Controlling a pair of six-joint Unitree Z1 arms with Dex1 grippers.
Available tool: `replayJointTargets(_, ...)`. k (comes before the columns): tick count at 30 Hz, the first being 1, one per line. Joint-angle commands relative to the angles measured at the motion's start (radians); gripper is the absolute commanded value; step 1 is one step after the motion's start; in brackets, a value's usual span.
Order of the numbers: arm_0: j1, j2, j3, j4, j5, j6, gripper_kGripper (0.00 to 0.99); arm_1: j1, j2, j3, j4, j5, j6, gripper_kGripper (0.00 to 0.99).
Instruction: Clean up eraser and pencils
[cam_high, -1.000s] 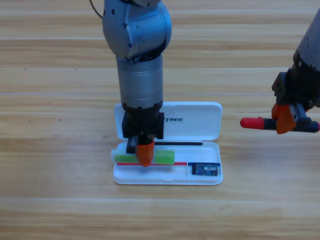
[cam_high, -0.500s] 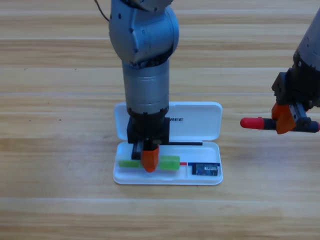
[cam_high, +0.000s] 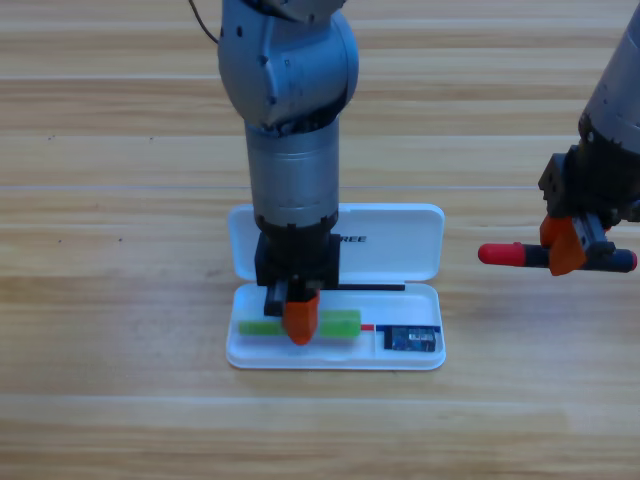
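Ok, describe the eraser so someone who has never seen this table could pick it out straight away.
Find the open white case lying in the middle of the wooden table, under the left gripper. Look in its lower tray, at the small compartment on the right end. The eraser lies there: a short dark block with light markings, far stubbier than the green stick beside it or the red-capped marker in the right gripper.

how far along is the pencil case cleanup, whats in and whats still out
Done: the eraser lies in the right compartment of the open white case. In hand: the left claw is down on the green stick in the case's long compartment, and the right claw holds the red-capped marker to the right of the case. Left: marker in.
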Motion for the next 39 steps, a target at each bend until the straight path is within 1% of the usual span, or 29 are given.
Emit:
replayJointTargets(1,-0.017,-0.008,0.002,0.013,-0.004,-0.012,0.94,0.031,0.039,0.004,0.012,-0.012,0.004,0.0)
replayJointTargets(2,-0.017,-0.008,0.004,0.013,-0.002,-0.012,0.989,0.031,0.039,0.004,0.012,-0.014,0.004,0.0)
replayJointTargets(10,-0.017,-0.012,0.001,0.013,-0.002,-0.012,0.99,0.034,0.042,-0.001,0.012,-0.012,0.007,0.0)
replayJointTargets(16,-0.014,-0.042,-0.004,0.018,-0.005,-0.012,0.99,0.079,0.079,-0.03,0.012,-0.024,0.027,0.0)
replayJointTargets(18,0.024,-0.09,-0.025,0.021,-0.019,-0.032,0.99,0.097,0.103,-0.05,0.012,-0.032,0.033,0.0)
replayJointTargets(20,0.097,-0.159,-0.048,0.021,-0.042,-0.076,0.99,0.117,0.126,-0.072,0.012,-0.041,0.045,0.0)
replayJointTargets(22,0.195,-0.245,-0.061,0.021,-0.051,-0.144,0.99,0.137,0.151,-0.096,0.017,-0.052,0.058,0.0)
replayJointTargets(24,0.317,-0.334,-0.078,0.019,-0.08,-0.191,0.99,0.156,0.175,-0.125,0.028,-0.055,0.068,0.0)
replayJointTargets(26,0.459,-0.401,-0.088,0.013,-0.151,-0.203,0.99,0.174,0.203,-0.161,0.042,-0.06,0.079,0.0)
replayJointTargets(28,0.584,-0.435,-0.098,0.013,-0.223,-0.19,0.99,0.192,0.234,-0.196,0.051,-0.07,0.088,0.0)
replayJointTargets(31,0.744,-0.458,-0.101,0.013,-0.304,-0.142,0.99,0.215,0.289,-0.266,0.065,-0.087,0.102,0.0)
replayJointTargets(35,0.888,-0.466,-0.093,0.013,-0.389,-0.078,0.99,0.24,0.359,-0.358,0.068,-0.109,0.116,0.0)
replayJointTargets(39,0.96,-0.476,-0.059,0.013,-0.45,-0.026,0.99,0.257,0.425,-0.457,0.088,-0.113,0.128,0.0)
